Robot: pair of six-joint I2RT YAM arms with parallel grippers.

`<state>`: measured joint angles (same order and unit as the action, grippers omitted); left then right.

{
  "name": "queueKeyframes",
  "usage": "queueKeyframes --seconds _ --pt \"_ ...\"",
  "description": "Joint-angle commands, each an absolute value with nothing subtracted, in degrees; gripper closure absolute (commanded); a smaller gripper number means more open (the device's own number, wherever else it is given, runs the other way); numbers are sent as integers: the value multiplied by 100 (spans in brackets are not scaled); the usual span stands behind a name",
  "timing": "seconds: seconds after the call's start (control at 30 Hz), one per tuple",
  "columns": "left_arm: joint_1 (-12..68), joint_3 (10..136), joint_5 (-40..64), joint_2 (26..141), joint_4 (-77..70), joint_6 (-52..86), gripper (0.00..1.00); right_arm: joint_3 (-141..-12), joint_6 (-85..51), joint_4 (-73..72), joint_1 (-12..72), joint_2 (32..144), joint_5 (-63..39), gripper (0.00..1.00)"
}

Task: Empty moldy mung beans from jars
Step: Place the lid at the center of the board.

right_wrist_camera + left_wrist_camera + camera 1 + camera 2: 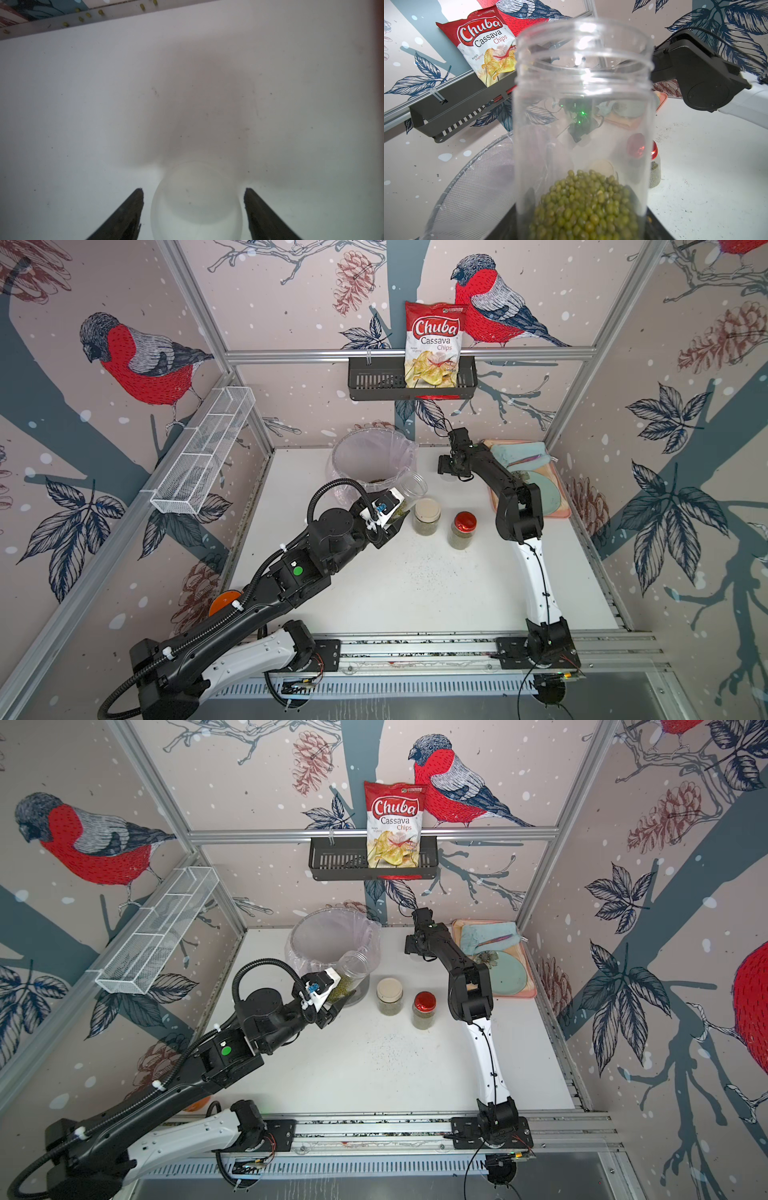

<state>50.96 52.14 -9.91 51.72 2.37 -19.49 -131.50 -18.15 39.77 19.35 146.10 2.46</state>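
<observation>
The lidless jar (pixel 583 124) runs off the lower edge of your left wrist frame, its base cut off, and there it hides nearly all of the jaws of the left gripper (pixel 394 513). Through its wall you get the beige-lidded jar (pixel 602 166) only as a smear, and the red-lidded jar (pixel 655 174) as a sliver at its right. In the right wrist frame, the pale round thing (pixel 196 207) between the jaws of the right gripper (pixel 194 190) is blurred and cut by the lower edge; you cannot tell what it is. In both top views the left arm (pixel 257 605) covers most of an orange object (pixel 222 600).
</observation>
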Motion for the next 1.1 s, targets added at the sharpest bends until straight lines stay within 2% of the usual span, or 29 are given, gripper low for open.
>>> queueKeyframes --seconds 0.0,0.57,0.97,1.07 --pt "5089 5296 -1147 5118 132 -1975 100 -13140 -1783 4126 1942 14585 188 19" --pt "5080 5686 -1516 5374 189 -2334 100 -13094 -1778 4115 1905 13342 -228 17" --pt "4386 6061 -1408 5730 219 -2443 100 -11746 -1815 3656 1998 11445 245 18" --pt "4278 6261 -1512 5891 334 -2481 100 -10789 -1897 3095 2072 10677 589 19"
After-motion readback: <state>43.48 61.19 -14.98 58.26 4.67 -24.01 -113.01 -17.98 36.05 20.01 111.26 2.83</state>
